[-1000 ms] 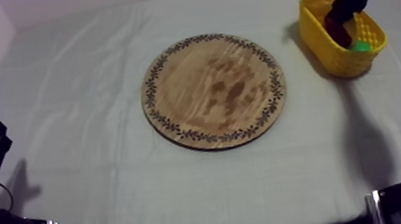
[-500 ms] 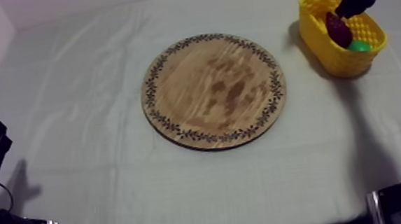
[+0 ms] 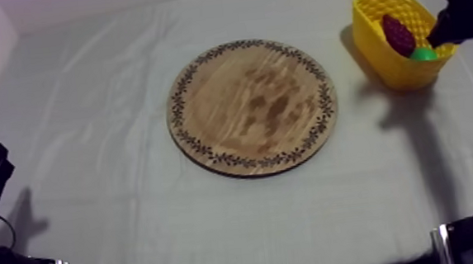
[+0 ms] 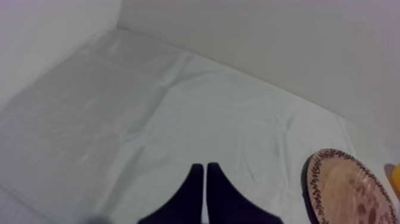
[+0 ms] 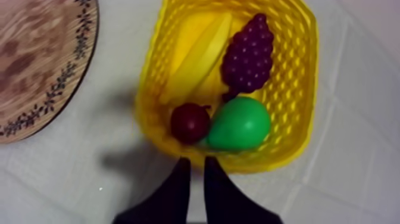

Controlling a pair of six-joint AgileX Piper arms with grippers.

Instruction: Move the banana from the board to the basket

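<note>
My left hand [image 4: 204, 167] was parked low at the left edge of the table [image 3: 105, 113], fingers pressed together in a narrow wedge, gripping nothing, pointed out over bare cloth. The board [image 3: 252, 107] sat mid-table with nothing on it, so no banana there to pick.

Right of the board, near the right edge: the basket [image 3: 382, 57]. The banana [image 5: 196, 56] was already inside it, lying against the wall on the board's side. The grapes [image 5: 247, 53] lay right beside it, touching or nearly so. The small red fruit [image 5: 189, 122] and the pear [image 5: 241, 124] sat at the end of the basket closer to my right hand.

My right hand [image 5: 196, 161] hovered above the basket's near rim, fingers a little apart with nothing between them, so open and empty.

Key relation: the banana lay straight ahead of my right hand, past the small red fruit. Its long axis ran roughly away from the hand along the basket's length, slightly slanted. The right arm was much the nearer. The left was well apart, with the board between it and the basket.

Counts:
- board: 1
- basket: 1
- banana: 1
- grapes: 1 bunch
- pear: 1
- small red fruit: 1

That made 4 items in the basket and 0 on the board.

My read: the placing looked finished, and what remained was probably just taking the right arm clear of the basket without catching the rim.
</note>
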